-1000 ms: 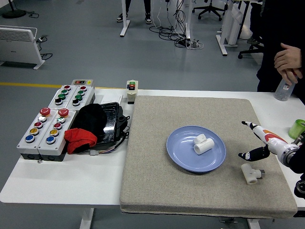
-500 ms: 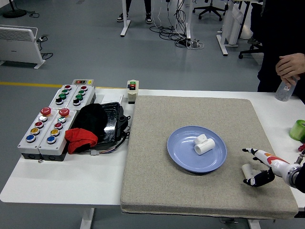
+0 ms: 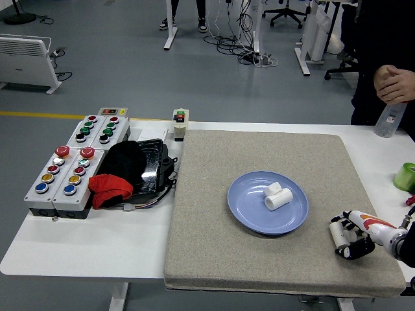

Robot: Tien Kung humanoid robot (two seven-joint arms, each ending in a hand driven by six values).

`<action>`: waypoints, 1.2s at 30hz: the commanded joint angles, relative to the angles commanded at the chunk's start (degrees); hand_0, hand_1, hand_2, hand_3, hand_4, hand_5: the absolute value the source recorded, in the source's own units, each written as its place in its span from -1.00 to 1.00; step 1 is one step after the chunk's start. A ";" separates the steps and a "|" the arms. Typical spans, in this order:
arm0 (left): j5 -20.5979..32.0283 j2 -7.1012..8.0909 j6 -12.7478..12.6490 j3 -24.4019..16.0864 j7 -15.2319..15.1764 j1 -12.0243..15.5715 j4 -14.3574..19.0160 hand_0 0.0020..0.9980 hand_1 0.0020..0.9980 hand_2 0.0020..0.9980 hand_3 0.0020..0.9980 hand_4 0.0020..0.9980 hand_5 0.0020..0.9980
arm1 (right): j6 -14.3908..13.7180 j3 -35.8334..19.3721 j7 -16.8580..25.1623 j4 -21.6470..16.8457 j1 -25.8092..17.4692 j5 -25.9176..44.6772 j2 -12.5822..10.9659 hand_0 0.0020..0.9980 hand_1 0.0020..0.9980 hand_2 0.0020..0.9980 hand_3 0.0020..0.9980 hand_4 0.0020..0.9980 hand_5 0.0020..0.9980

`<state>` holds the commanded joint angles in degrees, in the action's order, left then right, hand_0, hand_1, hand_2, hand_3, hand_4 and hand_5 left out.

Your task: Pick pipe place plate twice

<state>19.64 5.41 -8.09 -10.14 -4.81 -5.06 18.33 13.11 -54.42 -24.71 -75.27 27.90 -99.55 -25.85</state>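
Observation:
A blue plate (image 3: 249, 208) sits in the middle of the grey mat (image 3: 214, 259). One white pipe fitting (image 3: 277, 196) lies on the plate. A second white pipe fitting (image 3: 338, 234) lies on the mat to the right of the plate, near the mat's front right corner. My right hand (image 3: 352, 236) comes in from the right edge and its fingers are curled around this second fitting, low on the mat. The left arm is out of view.
Button boxes (image 3: 71, 162) and a black and red cloth bundle (image 3: 126, 170) stand on the left. A small switch box (image 3: 179, 123) stands at the mat's far left corner. A green object (image 3: 406, 175) sits at the right edge. A person's hands (image 3: 395, 83) hold a clear bottle (image 3: 389, 120) at the far right.
My right hand has dropped from above the mat down to the loose pipe fitting, and its fingers have closed around it. The person's hands have risen a little.

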 joint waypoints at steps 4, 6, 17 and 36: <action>-0.14 0.11 -0.02 0.02 0.09 -0.09 -0.03 0.42 0.40 0.47 0.40 -0.18 1.00 | -1.58 -0.43 0.24 0.01 -0.29 -0.01 0.04 -0.32 -0.11 -0.04 0.35 0.17 -0.74; -0.15 0.15 -0.05 -0.04 0.11 -0.15 -0.08 0.42 0.40 0.47 0.40 -0.18 1.00 | -2.37 -0.66 0.38 -0.26 -0.26 0.35 -0.03 -0.32 -0.11 -0.04 0.35 0.17 -0.74; 0.28 -0.04 0.04 0.09 0.02 -0.28 -0.10 0.42 0.40 0.47 0.40 -0.19 1.00 | -6.01 0.27 2.08 -1.29 5.51 0.75 2.05 -0.41 -0.18 -0.06 0.23 0.07 -0.78; 0.61 -0.20 -0.06 0.38 0.05 0.51 -0.06 0.42 0.40 0.47 0.40 -0.20 1.00 | -6.89 13.03 3.31 4.30 15.41 -0.24 14.80 0.20 0.29 0.26 0.50 0.12 -0.71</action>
<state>20.25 5.21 -8.15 -9.77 -4.76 -4.56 18.27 6.21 -41.38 -21.40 -70.97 43.32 -99.79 -11.05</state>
